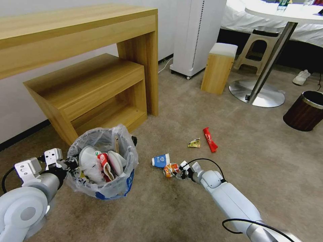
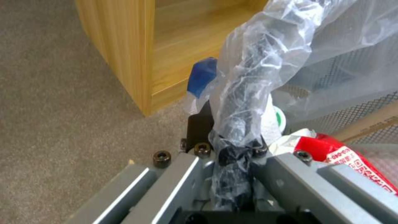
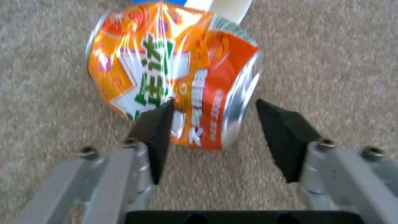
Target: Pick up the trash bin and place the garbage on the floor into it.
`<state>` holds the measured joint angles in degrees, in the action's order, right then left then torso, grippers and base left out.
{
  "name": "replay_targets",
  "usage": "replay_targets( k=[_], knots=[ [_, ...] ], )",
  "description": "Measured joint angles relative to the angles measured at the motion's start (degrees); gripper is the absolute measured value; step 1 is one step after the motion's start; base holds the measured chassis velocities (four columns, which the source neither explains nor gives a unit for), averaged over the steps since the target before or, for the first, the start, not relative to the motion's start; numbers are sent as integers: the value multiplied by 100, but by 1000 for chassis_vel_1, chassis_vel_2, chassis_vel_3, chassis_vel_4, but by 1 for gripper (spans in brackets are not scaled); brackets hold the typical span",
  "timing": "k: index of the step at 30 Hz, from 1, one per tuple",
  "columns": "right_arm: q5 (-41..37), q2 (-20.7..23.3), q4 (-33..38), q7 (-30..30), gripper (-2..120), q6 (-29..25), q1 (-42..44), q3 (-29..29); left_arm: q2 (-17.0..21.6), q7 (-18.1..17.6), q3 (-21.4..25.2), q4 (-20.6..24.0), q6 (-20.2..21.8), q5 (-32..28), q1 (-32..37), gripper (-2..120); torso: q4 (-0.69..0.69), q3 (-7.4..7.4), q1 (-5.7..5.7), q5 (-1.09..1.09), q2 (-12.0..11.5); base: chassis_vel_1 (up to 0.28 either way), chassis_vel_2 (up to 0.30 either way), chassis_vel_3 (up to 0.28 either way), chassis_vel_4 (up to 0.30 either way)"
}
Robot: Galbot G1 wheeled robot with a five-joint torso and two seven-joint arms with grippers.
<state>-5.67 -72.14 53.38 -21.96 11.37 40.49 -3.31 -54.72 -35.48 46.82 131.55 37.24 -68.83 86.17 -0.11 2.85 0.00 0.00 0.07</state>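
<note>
Right gripper astride crushed can

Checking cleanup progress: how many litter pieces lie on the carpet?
4: can at the right gripper, blue cup beside it, yellow wrapper, red wrapper. Others may be hidden.

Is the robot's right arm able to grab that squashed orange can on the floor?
Probably yes. The right gripper is open right at the can, one finger against it, the other a little apart. Nothing on the carpet blocks it.
</note>
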Motion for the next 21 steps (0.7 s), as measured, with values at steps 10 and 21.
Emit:
replay_targets(
  k=[10,21],
  knots=[
    [7,-19,-28,68,13,-88,-31,47,10,5,12,-3,-11,-2,6,1,0,0,0,0,0,0,0,0,0],
    [-92,-7,-17,183,6,-191,-86,91,7,32,15,-5,-20,4,13,1,0,0,0,0,0,0,0,0,0]
  ],
)
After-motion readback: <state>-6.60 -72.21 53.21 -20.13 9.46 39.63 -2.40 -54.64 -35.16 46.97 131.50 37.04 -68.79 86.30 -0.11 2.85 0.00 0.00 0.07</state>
